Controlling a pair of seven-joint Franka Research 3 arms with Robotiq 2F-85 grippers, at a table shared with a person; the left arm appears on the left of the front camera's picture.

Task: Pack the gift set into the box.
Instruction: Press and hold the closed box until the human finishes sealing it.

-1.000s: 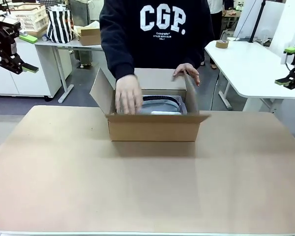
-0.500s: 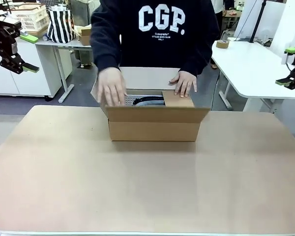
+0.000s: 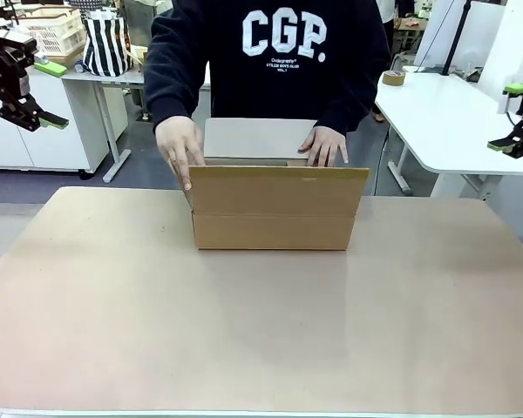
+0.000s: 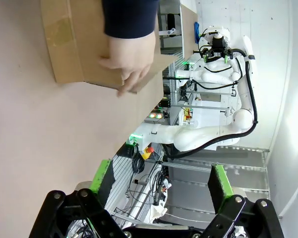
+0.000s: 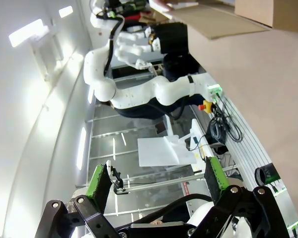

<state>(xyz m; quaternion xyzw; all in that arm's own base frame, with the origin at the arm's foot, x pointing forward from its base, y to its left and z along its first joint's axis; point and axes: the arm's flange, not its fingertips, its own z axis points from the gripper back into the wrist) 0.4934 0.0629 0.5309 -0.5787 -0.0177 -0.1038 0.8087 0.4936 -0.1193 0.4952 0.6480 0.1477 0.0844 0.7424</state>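
Note:
The box (image 3: 275,218) stands at the far middle of the table, its near flap raised upright and hiding the inside. The gift set is hidden from view. A person's hands rest on the box, one hand (image 3: 179,148) at its left end and the other (image 3: 325,144) on a folded flap at the right. My left gripper (image 3: 52,94) hangs open, high at the far left, well away from the box. My right gripper (image 3: 511,117) hangs open at the far right. The left wrist view shows the box (image 4: 74,44) with a hand on it, beyond the left gripper (image 4: 161,181). The right wrist view shows the right gripper (image 5: 156,181), with the box (image 5: 273,12) far off.
The brown tabletop (image 3: 261,331) is bare in front of the box. A white table (image 3: 453,122) with a tape roll (image 3: 393,77) stands at the back right. A striped bag (image 3: 105,42) and a white basket (image 3: 48,30) sit on a bench at the back left.
The person has folded the side flaps in over the gift set and lifted the near flap upright, so the case is now covered. Both arms have stayed where they were.

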